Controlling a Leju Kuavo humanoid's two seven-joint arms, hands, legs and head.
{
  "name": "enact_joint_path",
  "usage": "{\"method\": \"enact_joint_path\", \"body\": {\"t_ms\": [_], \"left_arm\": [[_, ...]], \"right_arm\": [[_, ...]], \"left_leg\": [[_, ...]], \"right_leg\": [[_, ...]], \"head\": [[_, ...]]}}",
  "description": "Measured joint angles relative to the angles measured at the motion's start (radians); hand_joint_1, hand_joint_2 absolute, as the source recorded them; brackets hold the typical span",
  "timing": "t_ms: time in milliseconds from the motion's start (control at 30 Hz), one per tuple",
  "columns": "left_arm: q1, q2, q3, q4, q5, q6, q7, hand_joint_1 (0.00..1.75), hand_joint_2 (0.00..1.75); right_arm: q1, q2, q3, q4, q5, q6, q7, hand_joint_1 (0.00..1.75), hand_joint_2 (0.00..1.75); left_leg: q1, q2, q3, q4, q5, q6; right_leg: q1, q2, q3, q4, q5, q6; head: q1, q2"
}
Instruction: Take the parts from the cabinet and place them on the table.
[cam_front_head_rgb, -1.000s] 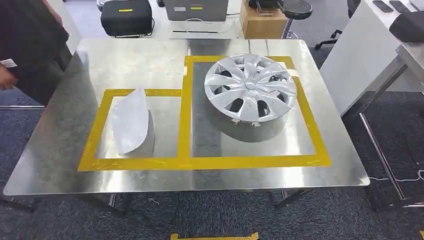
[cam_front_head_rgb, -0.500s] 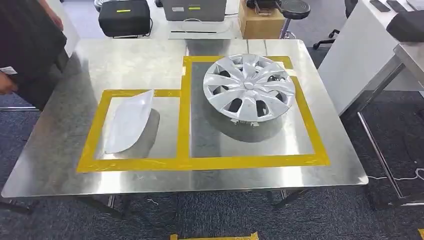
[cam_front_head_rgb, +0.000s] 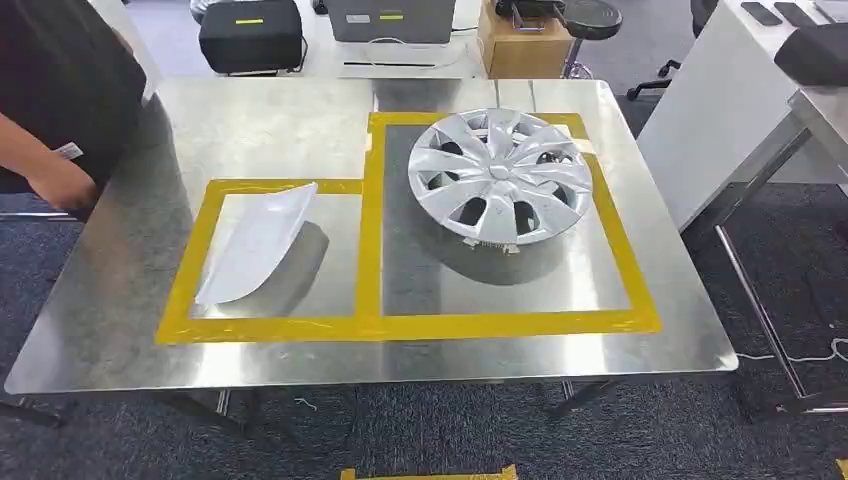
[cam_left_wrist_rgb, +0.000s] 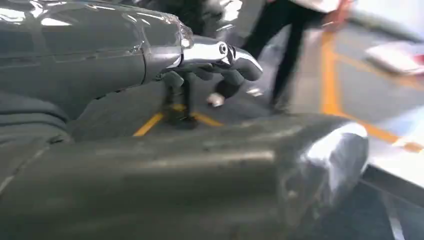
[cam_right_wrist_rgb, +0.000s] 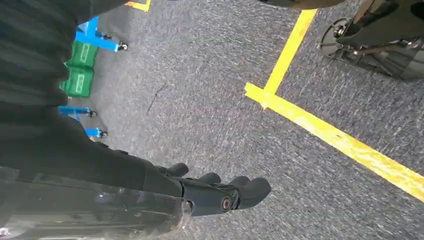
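Head view: hubcap (cam_front_head_rgb: 499, 174) & white panel (cam_front_head_rgb: 259, 242) on table (cam_front_head_rgb: 300, 120).

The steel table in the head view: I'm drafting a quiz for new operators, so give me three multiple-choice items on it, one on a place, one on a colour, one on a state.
1. Where does the hubcap lie?
A. In the larger taped box
B. In the smaller taped box
C. On the floor

2. What colour is the tape on the table?
A. Red
B. Yellow
C. Blue

3. How does the white curved panel lie?
A. Stacked on the hubcap
B. Hanging off the table's edge
C. Alone in the smaller taped box

Answers: 1 A, it sits within the larger outline. 2 B, both outlines are yellow. 3 C, it rests apart from the hubcap.
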Motion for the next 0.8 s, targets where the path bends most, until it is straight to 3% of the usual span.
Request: {"method": "enact_joint_path", "body": {"t_ms": [100, 267, 400, 533, 800], "left_arm": [[-0.023, -0.038, -0.023, 0.104, 0.042, 0.08, 0.024, 0.0, 0.0], [-0.068, -0.099, -0.106, 0.284, 0.125, 0.129, 0.082, 0.0, 0.0], [-0.132, -0.159, -0.184, 0.451, 0.213, 0.179, 0.032, 0.0, 0.0], [-0.184, -0.212, -0.265, 0.617, 0.27, 0.171, -0.003, 0.0, 0.0], [-0.23, -0.25, -0.352, 0.805, 0.273, 0.17, -0.014, 0.0, 0.0]], "right_arm": [[-0.002, 0.001, -0.012, 0.0, -0.005, 0.001, 0.01, 0.0, 1.75], [-0.003, 0.0, -0.038, 0.0, -0.005, 0.004, 0.03, 0.0, 1.75], [-0.006, 0.0, -0.053, 0.0, 0.002, 0.003, 0.032, 0.0, 1.75], [-0.008, -0.003, -0.069, 0.0, 0.004, -0.001, 0.032, 0.0, 1.75], [-0.008, -0.014, -0.077, -0.001, 0.004, -0.002, 0.032, 0.0, 1.75]], "left_leg": [[0.0, -0.008, 0.0, 0.0, 0.0, 0.0], [-0.001, -0.022, 0.0, 0.0, 0.0, 0.0], [-0.002, -0.029, 0.0, 0.0, 0.001, 0.001], [-0.002, -0.03, 0.0, 0.0, 0.001, 0.001], [-0.002, -0.028, 0.0, 0.0, 0.001, 0.001]], "right_leg": [[0.0, -0.004, 0.0, -0.001, -0.002, 0.003], [-0.001, -0.012, 0.004, -0.003, -0.004, 0.006], [-0.003, -0.017, 0.006, -0.003, -0.004, 0.007], [-0.003, -0.018, 0.007, -0.004, -0.004, 0.007], [-0.003, -0.018, 0.007, -0.005, -0.004, 0.007]], "head": [[0.0, 0.0], [0.0, 0.0], [0.001, 0.0], [0.001, 0.0], [0.001, 0.0]]}}
